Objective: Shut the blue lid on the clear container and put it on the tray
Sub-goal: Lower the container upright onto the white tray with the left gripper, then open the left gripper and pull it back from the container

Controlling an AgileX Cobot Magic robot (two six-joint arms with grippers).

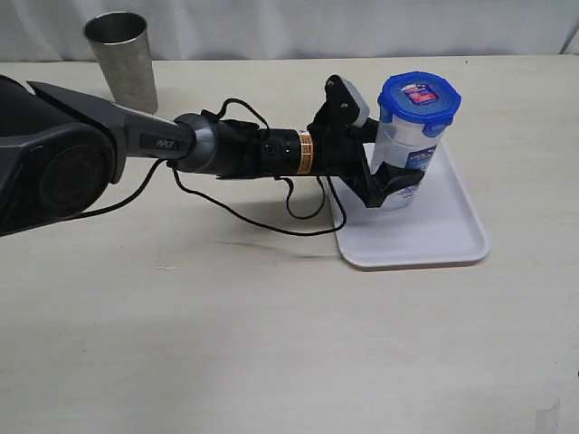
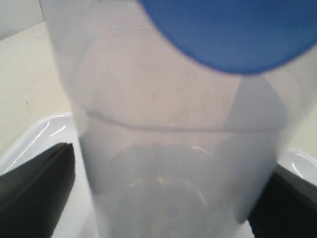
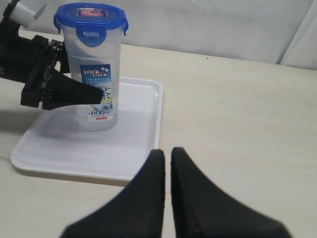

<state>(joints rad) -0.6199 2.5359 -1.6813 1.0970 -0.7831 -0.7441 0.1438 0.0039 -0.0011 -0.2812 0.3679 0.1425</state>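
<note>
The clear container (image 1: 399, 136) stands upright on the tray (image 1: 443, 237) with the blue lid (image 1: 419, 95) seated on its top. My left gripper (image 1: 396, 179) reaches in from the left, its black fingers either side of the container's lower half and close against its wall. In the left wrist view the translucent container (image 2: 173, 148) fills the frame between the two fingers (image 2: 37, 191). From the right wrist view, the container (image 3: 96, 74), lid (image 3: 90, 15) and tray (image 3: 141, 144) lie ahead. My right gripper (image 3: 167, 154) is shut and empty, held well away from the tray.
A grey metal cup (image 1: 122, 59) stands at the back left of the beige table. The left arm and its black cable (image 1: 244, 217) stretch across the middle toward the tray. A pale curtain runs along the table's far edge.
</note>
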